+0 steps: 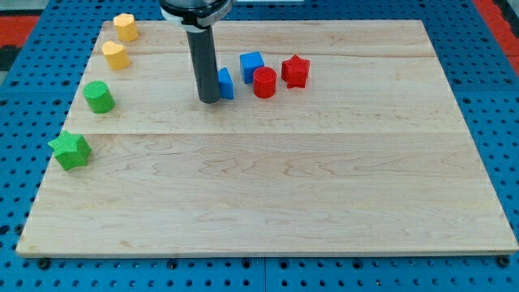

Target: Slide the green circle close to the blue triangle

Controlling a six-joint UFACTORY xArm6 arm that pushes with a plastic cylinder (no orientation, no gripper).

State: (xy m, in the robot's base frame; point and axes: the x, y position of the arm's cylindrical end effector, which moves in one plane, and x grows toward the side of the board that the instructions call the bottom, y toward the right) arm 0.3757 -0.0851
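A: Where is my tip [209,100]?

B: On the wooden board [268,186], touching the blue triangle [225,83], which sits at its 3 o'clock. It is a plain rod with no jaws to spread or press.

A: And the green circle [99,96]?

B: Well apart, at the tip's 9 o'clock, near the view's left edge. A green star [70,150] lies at the circle's 7 o'clock.
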